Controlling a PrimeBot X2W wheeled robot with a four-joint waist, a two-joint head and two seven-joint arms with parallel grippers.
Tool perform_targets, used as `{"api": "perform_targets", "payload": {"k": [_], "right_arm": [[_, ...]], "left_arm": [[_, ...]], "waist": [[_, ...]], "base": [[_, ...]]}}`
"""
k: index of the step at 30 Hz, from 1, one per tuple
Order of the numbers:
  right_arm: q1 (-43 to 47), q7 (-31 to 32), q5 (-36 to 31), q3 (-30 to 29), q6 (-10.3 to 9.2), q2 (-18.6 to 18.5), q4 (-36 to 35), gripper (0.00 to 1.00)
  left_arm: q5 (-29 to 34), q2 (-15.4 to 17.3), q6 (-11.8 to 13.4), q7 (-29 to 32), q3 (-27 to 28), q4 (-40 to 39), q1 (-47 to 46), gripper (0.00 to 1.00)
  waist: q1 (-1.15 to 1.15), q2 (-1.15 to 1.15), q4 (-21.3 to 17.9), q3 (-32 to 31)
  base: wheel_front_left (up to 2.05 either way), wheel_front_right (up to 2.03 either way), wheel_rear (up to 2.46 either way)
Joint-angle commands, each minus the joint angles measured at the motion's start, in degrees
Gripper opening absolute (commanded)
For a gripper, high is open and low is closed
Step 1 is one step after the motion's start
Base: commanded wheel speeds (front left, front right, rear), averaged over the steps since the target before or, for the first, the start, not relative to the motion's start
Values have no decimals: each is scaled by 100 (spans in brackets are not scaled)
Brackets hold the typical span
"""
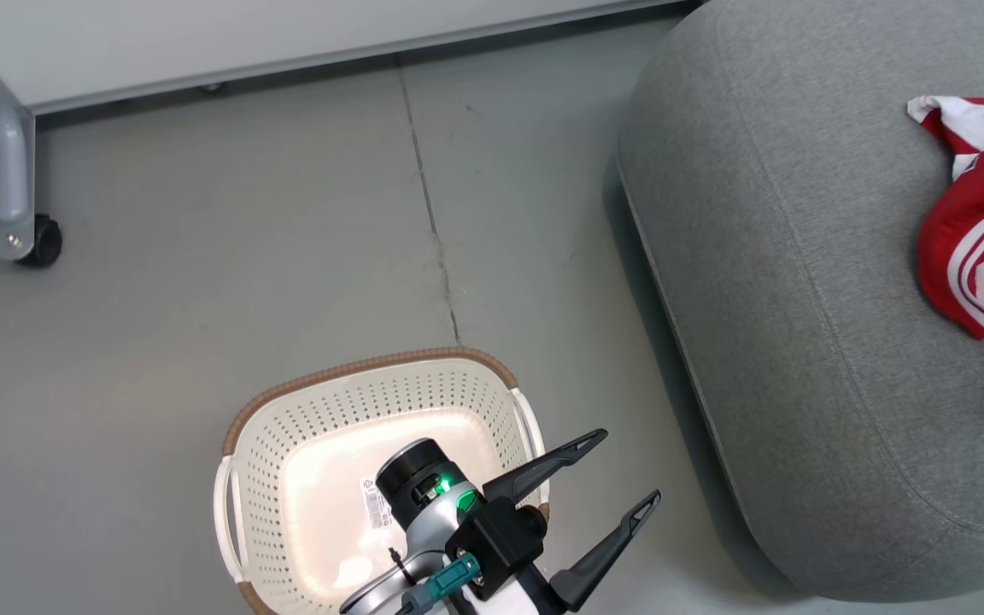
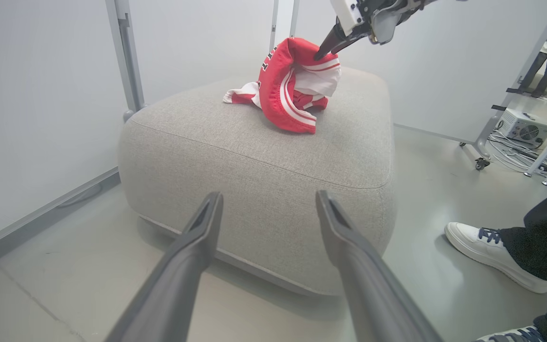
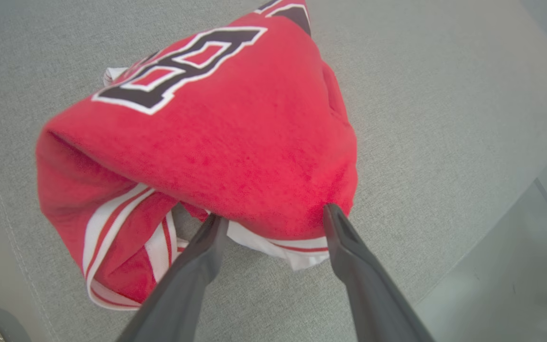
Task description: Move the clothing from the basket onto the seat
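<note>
Dark grey fingers (image 3: 356,270) of the right gripper (image 3: 274,213) stand spread wide above the seat (image 3: 444,95). Both tips press into the lower edge of the clothing (image 3: 235,156), a bright red jersey with white stripe trim and dark block letters outlined in white. No cloth is pinched between the two fingers; the fold bulges over their tips. Whether it hangs on them or merely leans there I cannot tell.

In the left wrist view the right gripper (image 2: 325,50) reaches down from above the seat (image 2: 264,161). The clothing (image 2: 283,90) rises in an arch to its tip, while the lower folds lie on the seat's top, towards its far side.

The left gripper (image 2: 268,194) is spread too, with nothing between its fingers, and points at the seat's near side. In the head view the left gripper (image 1: 629,465) hovers just beside the seat (image 1: 799,299), over the seat-side rim of the basket (image 1: 372,363). The basket sits on the floor near the seat, with a paper label (image 1: 375,502) on its pale floor. The clothing (image 1: 970,239) lies on the seat's top. A person's white shoe (image 2: 487,256) stands on the floor beside the seat.
</note>
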Motion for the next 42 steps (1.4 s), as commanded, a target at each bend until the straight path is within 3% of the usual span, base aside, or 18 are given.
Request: {"api": "perform_targets", "payload": {"k": [1, 7, 13, 20, 25, 28, 33, 39, 42], "right_arm": [[4, 55, 85, 115, 0, -25, -6, 100], [-3, 164, 885, 934, 1, -62, -357, 100], [546, -156, 2350, 2007, 1, -252, -1818, 100], [1557, -1263, 3825, 3046, 1, -1044, -3738, 100], [2093, -2542, 4196, 3240, 1, -1267, -4465, 100], [2382, -3133, 4372, 3142, 2, -1129, -4722, 100], [2984, -3343, 4286, 2852, 1, -742, -5322, 100], [4017, -3343, 3412, 2250, 2, 91, -6412, 100], [4343, -3344, 3047, 2144, 2, 362, -6660, 100]], "left_arm": [[-19, 13, -7, 0, 30, 17, 67, 100], [-65, -85, -7, 0, 75, 25, 267, 100], [-61, -191, -7, 0, 192, 25, 483, 100], [15, -254, -7, 1, 530, -57, 749, 100], [65, -296, -7, 0, 771, -139, 899, 100], [95, -305, -7, 1, 906, -179, 976, 100], [136, -321, -7, 1, 1253, -284, 1088, 100], [144, -329, 12, 1, 1930, -473, 1238, 100], [175, -330, 178, 0, 2215, -483, 1321, 100]], "waist": [[0, 0, -68, -135], [0, 0, -134, -545], [0, 0, -117, -971], [0, 0, -30, -1388], [0, 0, 105, -1576], [0, 0, 201, -1638], [0, 0, 438, -1707], [0, 0, 829, -1746], [0, 0, 958, -1780]], "base": [[0, 0, 0], [0, 0, 0], [0, 0, 0], [0, 0, 0], [0, 0, 0], [0, 0, 0], [0, 0, 0], [0, 0, 0], [0, 0, 0]]}}
